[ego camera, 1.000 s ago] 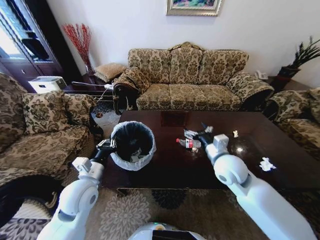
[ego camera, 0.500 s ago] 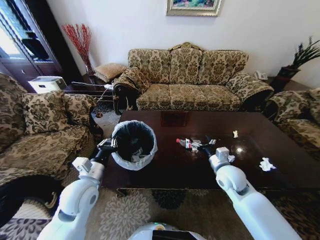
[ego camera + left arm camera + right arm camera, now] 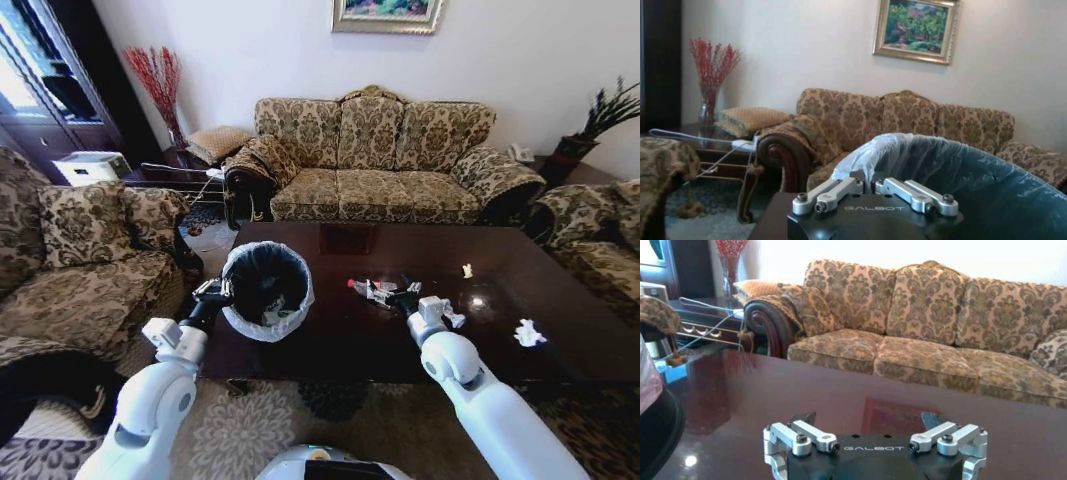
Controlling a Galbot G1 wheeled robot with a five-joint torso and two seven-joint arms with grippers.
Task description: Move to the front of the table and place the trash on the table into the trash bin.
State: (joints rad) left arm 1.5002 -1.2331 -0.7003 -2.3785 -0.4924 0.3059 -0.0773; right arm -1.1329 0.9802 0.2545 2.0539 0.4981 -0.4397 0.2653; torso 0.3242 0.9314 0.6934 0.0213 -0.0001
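Bin (image 3: 266, 290): held by the left gripper over the worktop's (image 3: 330, 330) left end.
Bottle (image 3: 362, 288): mid-worktop, right of the bin.
Paper wad (image 3: 527, 333): far right.
Sofa (image 3: 375, 160): behind the worktop.

Trash bin (image 3: 987, 185) (far rim) in the left wrist view.

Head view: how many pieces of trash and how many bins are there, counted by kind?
Crushed clear bottle: 1
White paper scraps: 3
Trash bin: 1
Total: 5 that I can make out
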